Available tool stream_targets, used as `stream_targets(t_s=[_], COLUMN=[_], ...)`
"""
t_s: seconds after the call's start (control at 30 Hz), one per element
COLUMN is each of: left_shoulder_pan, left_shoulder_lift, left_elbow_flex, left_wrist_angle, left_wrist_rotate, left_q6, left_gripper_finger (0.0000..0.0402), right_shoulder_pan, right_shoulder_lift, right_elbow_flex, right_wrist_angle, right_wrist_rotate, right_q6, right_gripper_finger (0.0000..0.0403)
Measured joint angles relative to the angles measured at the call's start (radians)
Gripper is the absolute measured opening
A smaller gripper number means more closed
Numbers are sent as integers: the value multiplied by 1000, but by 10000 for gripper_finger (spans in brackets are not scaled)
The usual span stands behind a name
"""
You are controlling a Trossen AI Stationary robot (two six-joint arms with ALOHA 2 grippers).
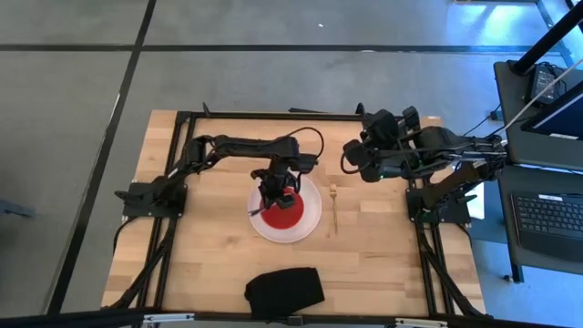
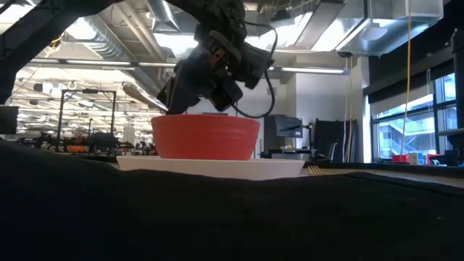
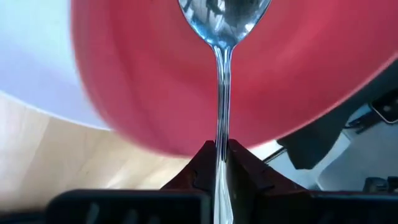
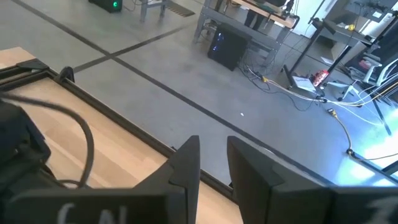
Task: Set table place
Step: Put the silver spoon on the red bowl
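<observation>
A red bowl [image 1: 286, 215] stands on a round white plate [image 1: 310, 224] at the table's middle; both also show in the low view, the bowl [image 2: 206, 136] on the plate [image 2: 210, 167]. My left gripper [image 1: 276, 189] hangs over the bowl's far side, shut on a silver spoon [image 3: 222, 74]. The spoon's scoop [image 3: 224, 14] is over the bowl's inside [image 3: 155, 81]. A slim fork [image 1: 334, 208] lies flat on the wood just right of the plate. My right gripper [image 4: 214, 163] is raised at the table's far right [image 1: 357, 157], open by a narrow gap and empty. My left gripper pinches the spoon's handle [image 3: 221, 152] between its two fingers [image 3: 202, 167], partway along the handle. The fingers point down into the bowl and lie along the spoon. The spoon hangs scoop down; whether the scoop touches the bowl I cannot tell.
A black cloth [image 1: 284, 292] lies at the table's near edge, in front of the plate, and fills the low view's foreground [image 2: 217, 217]. Bare wood [image 1: 209, 246] lies left of the plate. The black frame [image 1: 273, 115] runs along the table's edges.
</observation>
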Motion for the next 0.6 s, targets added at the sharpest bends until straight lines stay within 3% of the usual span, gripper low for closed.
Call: stream_targets(t_s=[0.13, 0.6], left_shoulder_pan=[-14, -33], left_shoulder_lift=[30, 81], left_elbow_flex=[0, 2], left_wrist_angle=[0, 6], left_wrist_rotate=[47, 55], left_q6=[28, 35], left_gripper_finger=[13, 18], right_shoulder_pan=[0, 0], right_shoulder_lift=[0, 0], right_elbow_flex=[0, 0], right_wrist_angle=[0, 0], right_wrist_rotate=[0, 0], right_q6=[0, -1], right_gripper_finger=[85, 85])
